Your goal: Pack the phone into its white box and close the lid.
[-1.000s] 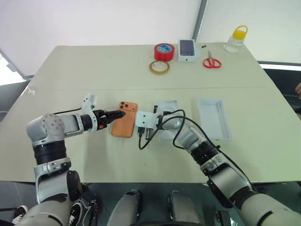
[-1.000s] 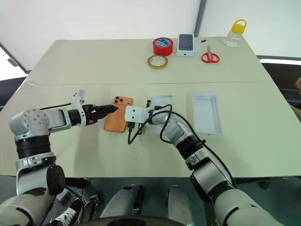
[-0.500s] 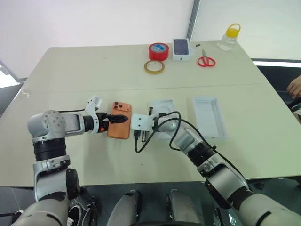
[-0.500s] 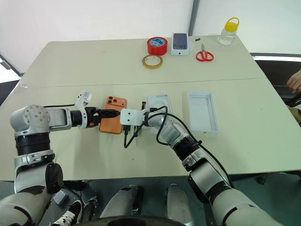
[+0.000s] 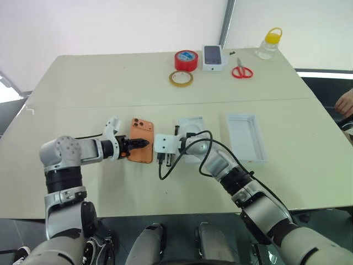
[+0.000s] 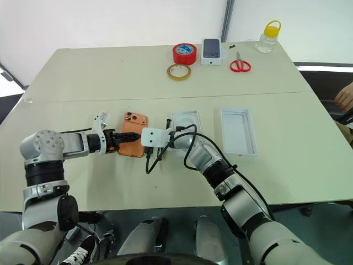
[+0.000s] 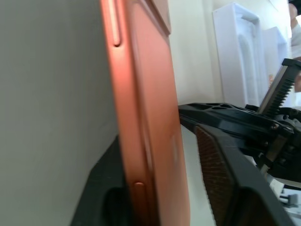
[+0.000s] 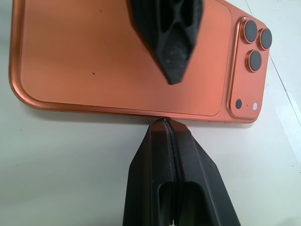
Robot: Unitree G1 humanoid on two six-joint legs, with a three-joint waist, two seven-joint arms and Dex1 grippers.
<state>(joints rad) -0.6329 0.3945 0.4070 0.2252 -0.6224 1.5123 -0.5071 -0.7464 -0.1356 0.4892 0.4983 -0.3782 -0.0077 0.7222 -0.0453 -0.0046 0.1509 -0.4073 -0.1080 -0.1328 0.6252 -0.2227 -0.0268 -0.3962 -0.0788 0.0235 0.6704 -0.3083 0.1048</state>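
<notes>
The orange phone (image 5: 142,144) lies lenses-up on the table, its back facing me. My left gripper (image 5: 142,143) straddles the phone's left long edge. One finger is under the phone, and the upper finger (image 7: 221,160) sits just above its back with a thin gap showing. My right gripper (image 8: 164,123) is shut with nothing in it, its tips against the opposite long edge of the phone (image 8: 117,56). The white box (image 5: 194,123) with its moulded insert lies just behind my right wrist. The lid (image 5: 246,137) rests open side up to its right.
At the far edge stand a red tape roll (image 5: 186,59), a tan tape ring (image 5: 181,78), a small phone-picture box (image 5: 213,57), red scissors (image 5: 241,72) and a yellow-capped bottle (image 5: 267,44). A black cable (image 5: 164,168) loops under my right wrist. A person's hand (image 5: 346,102) shows at the right edge.
My left gripper's jaws have narrowed around the phone's edge, with one finger now beneath it. The right gripper stays shut against the other edge. The whole view shifted a second ago.
</notes>
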